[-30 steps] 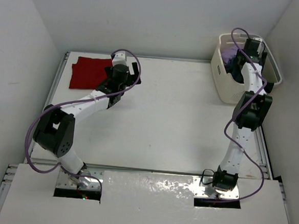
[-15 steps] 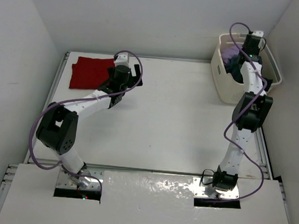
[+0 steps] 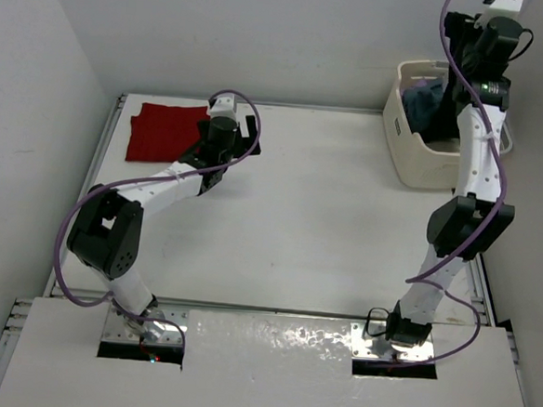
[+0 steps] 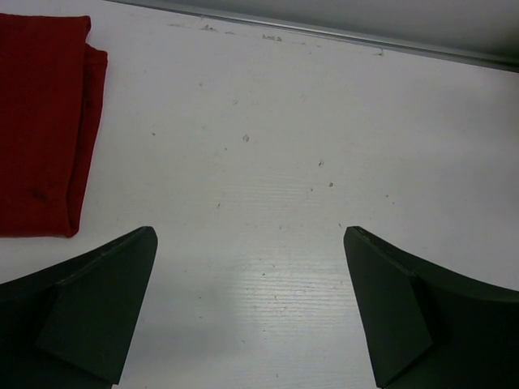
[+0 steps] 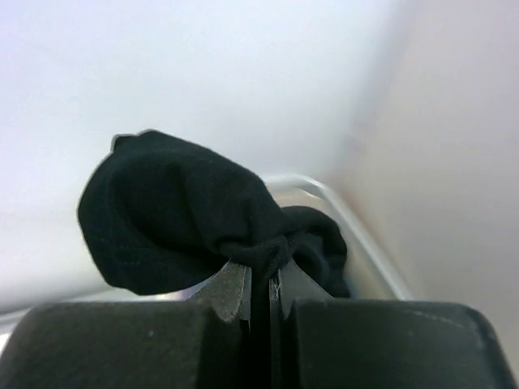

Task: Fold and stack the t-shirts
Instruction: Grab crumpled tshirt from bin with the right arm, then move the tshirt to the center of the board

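Note:
A folded red t-shirt [image 3: 163, 131] lies flat at the table's far left; its right edge [image 4: 49, 121] shows in the left wrist view. My left gripper [image 4: 250, 235] stands open just right of it, well above bare table, with nothing between its fingers. My right gripper [image 5: 261, 275] is shut on a bunched fold of the black t-shirt [image 5: 178, 211], which hangs in a lump from the jaws. The right arm [image 3: 477, 134] is raised high above the cream basket [image 3: 410, 148]. Dark teal-blue cloth [image 3: 426, 95] lies inside the basket.
The basket stands at the table's far right corner, against the right wall. A metal rail [image 4: 324, 34] runs along the table's far edge. White walls close in on three sides. Purple cables loop off both arms.
The right gripper closed on the black t-shirt inside the basket and lifted it partway out. The left arm has barely moved.

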